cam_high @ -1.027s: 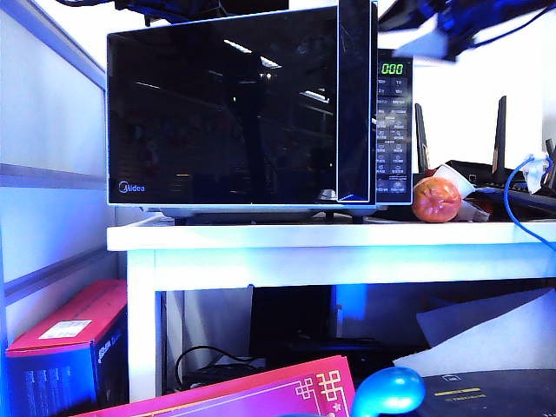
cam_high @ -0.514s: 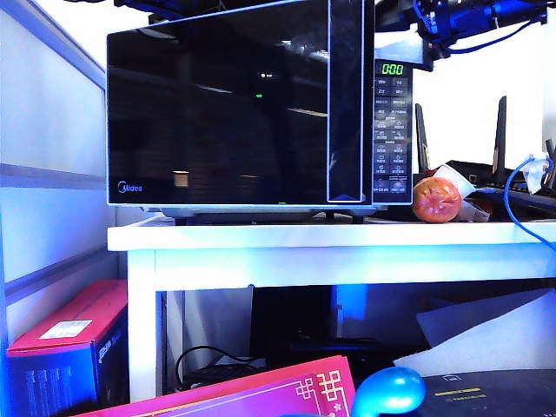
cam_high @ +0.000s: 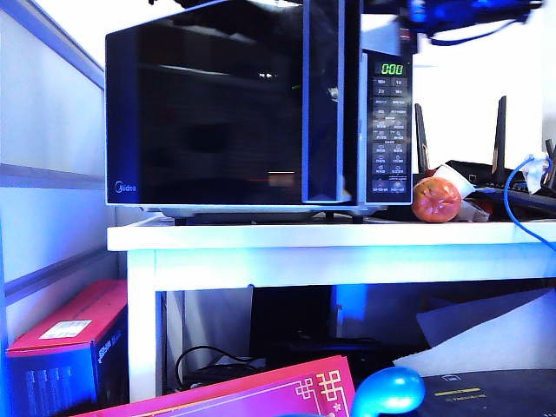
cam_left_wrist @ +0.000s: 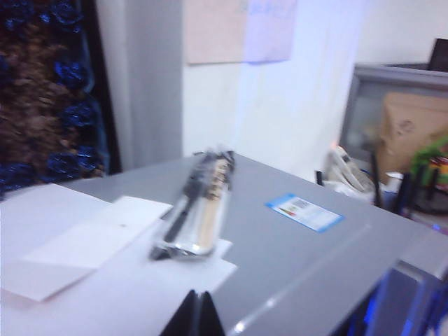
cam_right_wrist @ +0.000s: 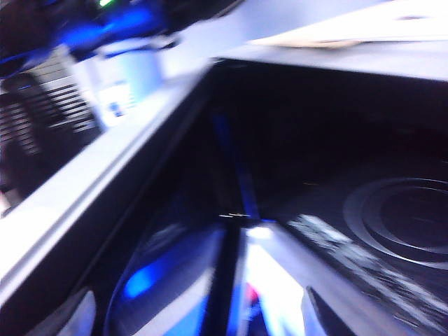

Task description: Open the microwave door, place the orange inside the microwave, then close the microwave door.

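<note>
Exterior view, left to right: the microwave door (cam_high: pixel 217 109), glossy black glass with a tall handle bar, stands partly swung out from the microwave (cam_high: pixel 387 130). The left claw (cam_left_wrist: pixel 198 313), tips pressed together and empty, hovers over the grey microwave top. The right claw (cam_right_wrist: pixel 196 318), fingers spread and empty, hangs just above the door's free edge, looking into the cavity. Below and beyond it, the orange (cam_high: pixel 435 199) sits on the tabletop (cam_high: pixel 330 236), round and orange-red. Risk: the claw slips off and the door stays half-open.
</note>
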Available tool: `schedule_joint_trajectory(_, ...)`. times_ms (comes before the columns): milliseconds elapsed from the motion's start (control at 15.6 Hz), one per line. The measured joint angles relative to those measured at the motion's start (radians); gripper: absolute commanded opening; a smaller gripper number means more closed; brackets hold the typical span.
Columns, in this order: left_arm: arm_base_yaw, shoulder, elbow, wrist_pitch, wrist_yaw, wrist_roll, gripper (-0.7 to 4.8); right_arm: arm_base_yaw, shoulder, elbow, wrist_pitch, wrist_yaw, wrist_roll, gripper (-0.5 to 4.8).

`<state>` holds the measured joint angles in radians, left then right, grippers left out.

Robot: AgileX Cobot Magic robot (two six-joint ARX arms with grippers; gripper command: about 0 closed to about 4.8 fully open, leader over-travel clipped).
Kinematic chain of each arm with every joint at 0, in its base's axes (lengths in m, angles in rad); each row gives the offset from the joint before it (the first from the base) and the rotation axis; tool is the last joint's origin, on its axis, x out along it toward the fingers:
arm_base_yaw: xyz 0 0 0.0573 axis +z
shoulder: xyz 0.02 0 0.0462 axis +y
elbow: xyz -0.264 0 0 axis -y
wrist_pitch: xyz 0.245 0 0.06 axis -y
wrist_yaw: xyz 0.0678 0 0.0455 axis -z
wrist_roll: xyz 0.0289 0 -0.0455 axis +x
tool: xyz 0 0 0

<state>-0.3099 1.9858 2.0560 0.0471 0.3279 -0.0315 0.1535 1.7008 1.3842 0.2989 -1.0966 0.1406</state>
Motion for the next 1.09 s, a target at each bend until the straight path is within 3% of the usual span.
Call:
schedule_joint_trajectory(578, 0.001, -0.002, 0.012, -0.077, 0.056, 0.002, -0.05, 0.181, 0.0, 0.0, 0.003, -0.045, 0.024, 3.86)
schedule_joint_trajectory(1092, 0.0, -0.019, 0.011, -0.283, 0.141, 0.127, -0.05, 0.302, 0.0, 0.0, 0.029, -0.048, 0.053, 3.86)
